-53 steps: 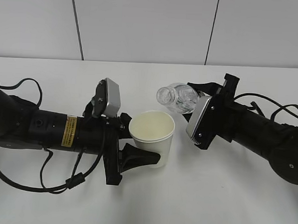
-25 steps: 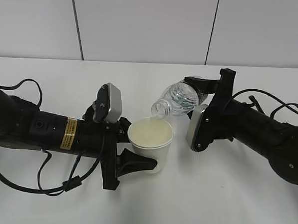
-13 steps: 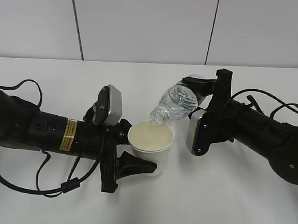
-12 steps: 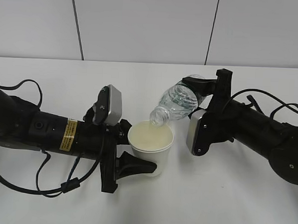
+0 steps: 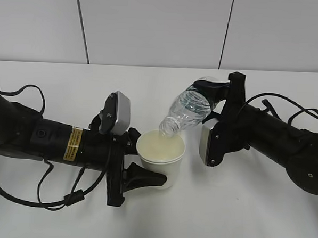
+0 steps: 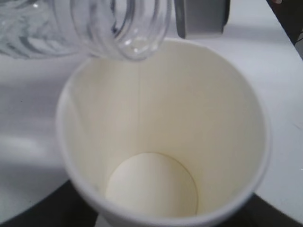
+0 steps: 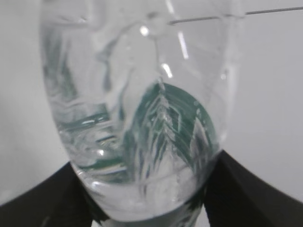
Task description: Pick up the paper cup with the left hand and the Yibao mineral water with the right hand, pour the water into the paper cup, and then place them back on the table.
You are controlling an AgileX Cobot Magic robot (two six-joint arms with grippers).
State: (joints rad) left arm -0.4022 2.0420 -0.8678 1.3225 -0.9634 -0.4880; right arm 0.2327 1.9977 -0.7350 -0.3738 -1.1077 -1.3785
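Observation:
My left gripper is shut on the cream-white paper cup and holds it upright near the white table. My right gripper is shut on the uncapped Yibao mineral water bottle. The bottle is tilted mouth-down to the left, its mouth just over the cup's far rim. In the left wrist view the bottle mouth hangs over the open cup. The cup's bottom looks dry, and no stream of water shows. In the right wrist view the bottle fills the frame between the black fingers.
The grey camera module of the right arm hangs close to the right of the cup and also shows in the left wrist view. Black cables trail from both arms. A grey panelled wall stands behind the table.
The bottle has tipped from nearly level to mouth-down and come lower, to the cup's rim. The cup has sunk a little toward the table.

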